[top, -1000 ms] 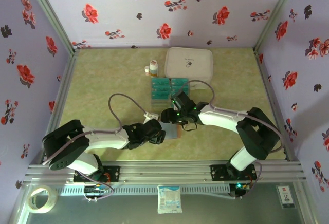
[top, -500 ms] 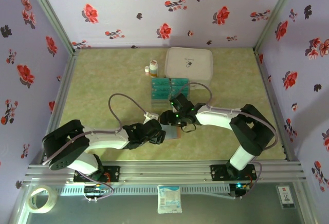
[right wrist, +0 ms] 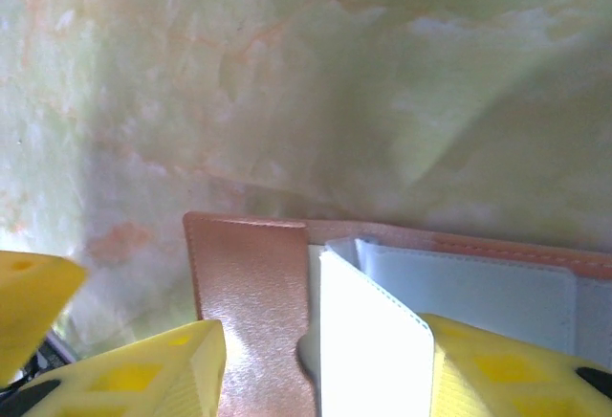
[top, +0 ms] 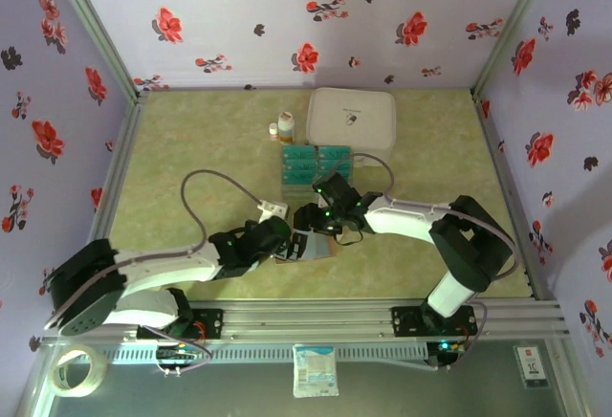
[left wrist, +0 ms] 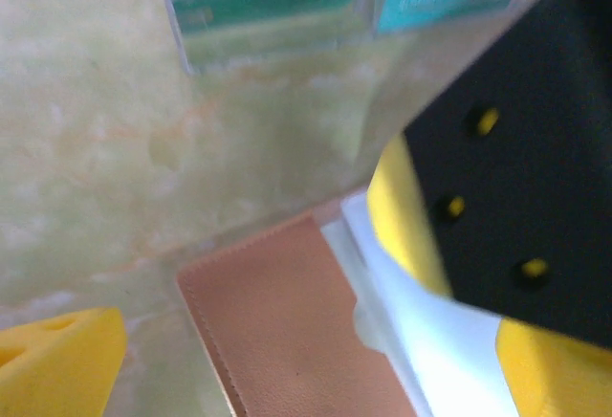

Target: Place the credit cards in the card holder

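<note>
The card holder (top: pixel 318 246) lies open on the table between the two grippers, reddish-brown outside with pale sleeves inside. In the left wrist view its brown cover (left wrist: pixel 296 331) sits between my wide-open left gripper (left wrist: pixel 306 369). My left gripper (top: pixel 293 242) is at the holder's left edge. My right gripper (top: pixel 313 218) comes down on it from the far side. Its fingers (right wrist: pixel 134 369) stand half apart astride the brown pocket (right wrist: pixel 253 312) and a raised pale sleeve (right wrist: pixel 373 340). The teal credit cards (top: pixel 316 163) lie in a clear tray beyond, also seen as cards (left wrist: pixel 268 1).
A large white zipped case (top: pixel 352 118) lies at the back, with two small bottles (top: pixel 284 127) to its left. Flowered walls close in the table on three sides. The right gripper's black body (left wrist: pixel 516 168) crowds the right of the left wrist view.
My left arm has moved higher and further left, and its gripper has opened wider at the holder's edge. The right gripper's fingers have drawn a little closer together.
</note>
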Motion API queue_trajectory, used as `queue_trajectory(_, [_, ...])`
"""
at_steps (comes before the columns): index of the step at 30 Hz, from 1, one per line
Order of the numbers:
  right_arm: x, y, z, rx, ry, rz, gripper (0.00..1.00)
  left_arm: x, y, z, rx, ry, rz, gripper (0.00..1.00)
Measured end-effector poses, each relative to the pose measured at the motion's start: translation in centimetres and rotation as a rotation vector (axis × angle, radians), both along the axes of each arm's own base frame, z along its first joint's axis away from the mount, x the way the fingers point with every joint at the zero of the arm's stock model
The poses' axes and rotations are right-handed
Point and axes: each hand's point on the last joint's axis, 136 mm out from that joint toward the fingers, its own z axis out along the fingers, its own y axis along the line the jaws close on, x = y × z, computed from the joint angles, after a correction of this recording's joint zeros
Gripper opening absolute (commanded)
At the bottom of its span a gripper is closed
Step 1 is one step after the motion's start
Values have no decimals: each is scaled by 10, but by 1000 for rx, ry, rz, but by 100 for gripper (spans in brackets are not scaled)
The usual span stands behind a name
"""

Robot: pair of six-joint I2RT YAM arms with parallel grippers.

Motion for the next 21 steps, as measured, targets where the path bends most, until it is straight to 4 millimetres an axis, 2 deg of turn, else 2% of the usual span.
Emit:
queue_trajectory(6, [11,28,35,90,-53,-1,55,7,30,39,-61,-53,64,100])
queue_trajectory(10, [17,47,47,126,-80,4,58,12,49,51,-79,-65,110,100])
queue_trajectory(12, [18,55,45,125,-76,7,58,12,57,49,-62,-58,128,100])
queue_trajectory(21, [11,80,8,71,-20,25,58,5,84,26,67,6,161,100])
